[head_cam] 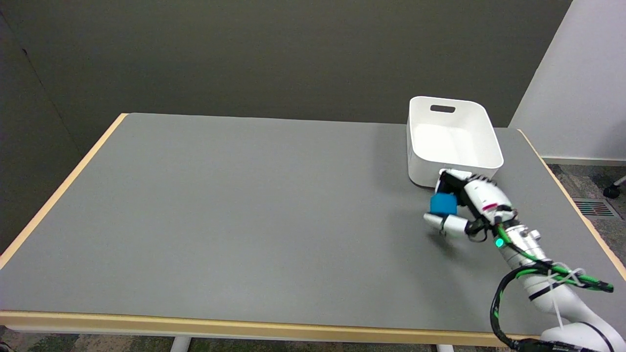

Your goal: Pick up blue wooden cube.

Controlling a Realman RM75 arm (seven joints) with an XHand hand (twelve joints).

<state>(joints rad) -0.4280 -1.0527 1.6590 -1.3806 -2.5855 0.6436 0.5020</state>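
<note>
On the grey desk, the right hand has its fingers grasping the blue wooden cube; keep that squeeze firm and raise it straight, clear of the white bin.

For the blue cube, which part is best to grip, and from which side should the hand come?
Grip the blue cube on two opposite flat faces, coming from its right, as the right hand does now: fingers on the far face, thumb on the near one. Flat parallel faces likely resist slipping.

Grey table with wood edge; dark wall behind; white wall right; patterned carpet.
</note>
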